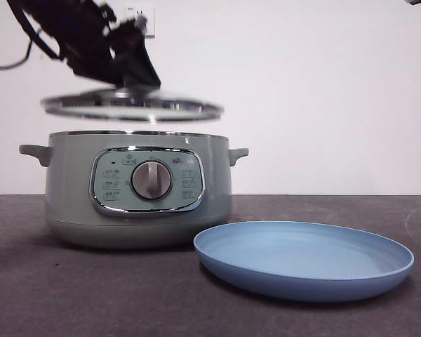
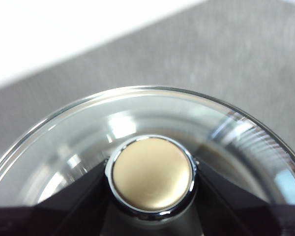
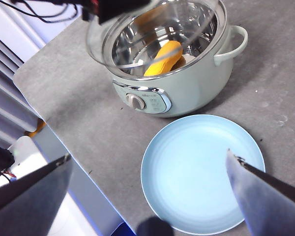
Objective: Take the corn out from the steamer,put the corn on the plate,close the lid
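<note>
The glass lid hangs level a little above the sage-green steamer. My left gripper is shut on the lid's knob, with a black jaw on each side of it. In the right wrist view the lid is shifted partly off the steamer, and the yellow corn lies inside the steel bowl. The light-blue plate sits bare in front of the pot, to its right. My right gripper is open, high above the plate.
The grey table's edge runs close to the pot and plate in the right wrist view. A white wall stands behind the steamer. Black cables trail from the left arm.
</note>
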Available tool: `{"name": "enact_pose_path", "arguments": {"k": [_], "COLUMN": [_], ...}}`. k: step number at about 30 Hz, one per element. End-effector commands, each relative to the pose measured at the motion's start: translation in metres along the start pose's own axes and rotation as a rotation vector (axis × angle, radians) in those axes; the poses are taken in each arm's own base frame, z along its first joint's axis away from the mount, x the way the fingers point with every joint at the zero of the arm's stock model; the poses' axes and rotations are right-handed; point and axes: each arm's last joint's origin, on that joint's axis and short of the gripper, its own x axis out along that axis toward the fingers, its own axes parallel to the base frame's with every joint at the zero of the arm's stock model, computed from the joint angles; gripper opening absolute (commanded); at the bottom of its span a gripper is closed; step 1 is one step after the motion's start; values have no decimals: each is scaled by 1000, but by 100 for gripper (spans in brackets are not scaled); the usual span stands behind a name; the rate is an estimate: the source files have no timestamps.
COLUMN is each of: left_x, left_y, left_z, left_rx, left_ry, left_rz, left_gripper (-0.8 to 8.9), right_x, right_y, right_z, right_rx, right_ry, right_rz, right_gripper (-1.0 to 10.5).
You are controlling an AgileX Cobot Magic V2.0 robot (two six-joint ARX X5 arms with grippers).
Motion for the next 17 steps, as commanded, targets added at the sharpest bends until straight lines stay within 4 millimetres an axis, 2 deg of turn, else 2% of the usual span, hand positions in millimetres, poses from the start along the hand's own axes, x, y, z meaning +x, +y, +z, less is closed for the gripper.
{"name": "enact_pose_path", "arguments": {"k": [1, 6, 9, 14, 17], "left_x": [-17, -50, -77, -132, -168], "left_y": [-2, -8, -13, -25, -34], "left_z": [17, 28, 31, 35, 34], "left_rx": [34, 2, -18, -26, -36], "left_ry": [-105, -123, -117, -139, -165], "left_rz": [8, 9, 8, 16, 19], "left_gripper": [-12, -12, -12, -9, -9], "right_x": [1, 7, 15, 42, 70], "right_y": [-1, -6, -10, -12, -10], "right_z": [2, 10, 20, 39, 49], "right_rx": [0, 34, 62, 78, 92], "right_ry": [-2, -49, -102, -159, -148], "right_rz": [1, -3, 11, 30, 24], "right_gripper": [598, 598, 599, 599, 599]}}
